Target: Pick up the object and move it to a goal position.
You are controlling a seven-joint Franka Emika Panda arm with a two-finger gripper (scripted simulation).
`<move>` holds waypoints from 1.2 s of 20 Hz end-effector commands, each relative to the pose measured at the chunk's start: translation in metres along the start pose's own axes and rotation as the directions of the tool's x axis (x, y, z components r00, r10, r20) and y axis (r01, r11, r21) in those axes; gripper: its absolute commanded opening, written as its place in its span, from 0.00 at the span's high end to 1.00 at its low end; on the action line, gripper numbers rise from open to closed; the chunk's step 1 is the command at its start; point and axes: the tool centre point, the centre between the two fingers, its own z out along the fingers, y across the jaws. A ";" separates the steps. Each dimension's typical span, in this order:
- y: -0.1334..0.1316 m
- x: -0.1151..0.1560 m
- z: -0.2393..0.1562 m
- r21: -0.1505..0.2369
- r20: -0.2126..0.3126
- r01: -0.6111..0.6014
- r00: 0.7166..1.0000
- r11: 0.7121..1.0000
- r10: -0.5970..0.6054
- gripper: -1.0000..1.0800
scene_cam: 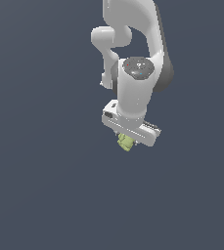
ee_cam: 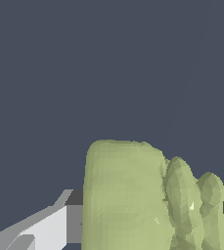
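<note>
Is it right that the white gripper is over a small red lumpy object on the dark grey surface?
Not quite: the object is yellow-green, not red. The wrist view shows its colour best, low in the frame. The rest holds: the white gripper is over it, and the surface is dark grey.

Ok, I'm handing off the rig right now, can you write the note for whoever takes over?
Claw: appears shut on the yellow-green object; the wrist view shows the object filling the space between the fingers.
Object: just under the claw, near the middle of the exterior view.
Done: the grasp seems made.
Left: carry it to the goal. No goal marker is visible in either view.
</note>
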 end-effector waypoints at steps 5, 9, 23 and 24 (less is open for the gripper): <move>0.009 -0.029 -0.063 0.000 -0.001 0.000 1.000 1.000 0.000 1.00; 0.014 -0.046 -0.100 0.000 -0.001 0.000 1.000 1.000 0.000 1.00; 0.021 -0.076 -0.172 -0.001 -0.001 0.000 1.000 1.000 0.000 1.00; 0.021 -0.076 -0.173 -0.001 -0.001 0.000 1.000 1.000 0.000 1.00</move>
